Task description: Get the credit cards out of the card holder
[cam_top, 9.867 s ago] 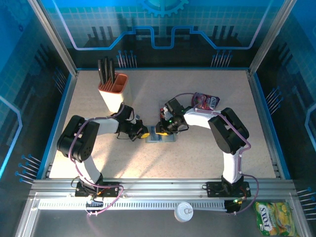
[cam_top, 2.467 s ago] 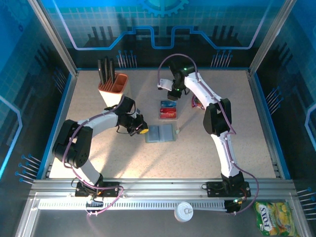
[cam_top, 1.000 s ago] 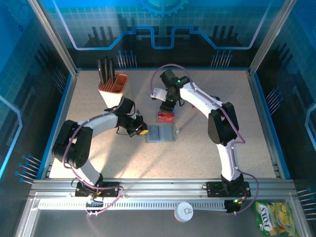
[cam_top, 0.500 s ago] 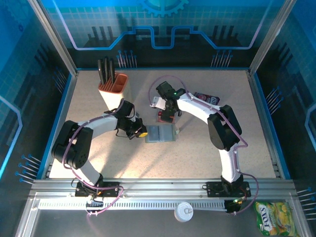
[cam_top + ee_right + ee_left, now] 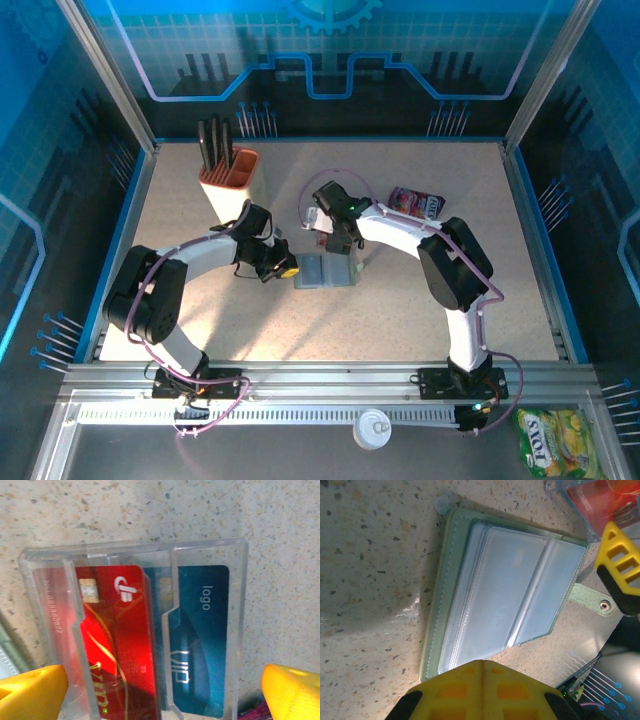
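1. Lying open and flat near the middle of the bench (image 5: 200, 330), the card holder (image 5: 510, 595) looks light, soft and floppy. Its clear sleeves appear empty, and it would likely slide unless it is pinned at an edge.
2. Just beside its far edge lies a clear case (image 5: 135, 550), rigid and slick-looking. The credit cards (image 5: 110, 630) are inside it, one red and one blue, side by side.
3. The cards look thin, stiff, light and slippery. Lying flat they offer little to pinch, so an exposed short edge is probably the best place to take hold.
4. The right end effector (image 5: 160, 695) is spread wide, with a finger on either side of the case, and it grips nothing.
5. The left end effector (image 5: 482, 690) is fully closed and empty. Its tips are over the holder's near edge, but I cannot tell whether they touch it.
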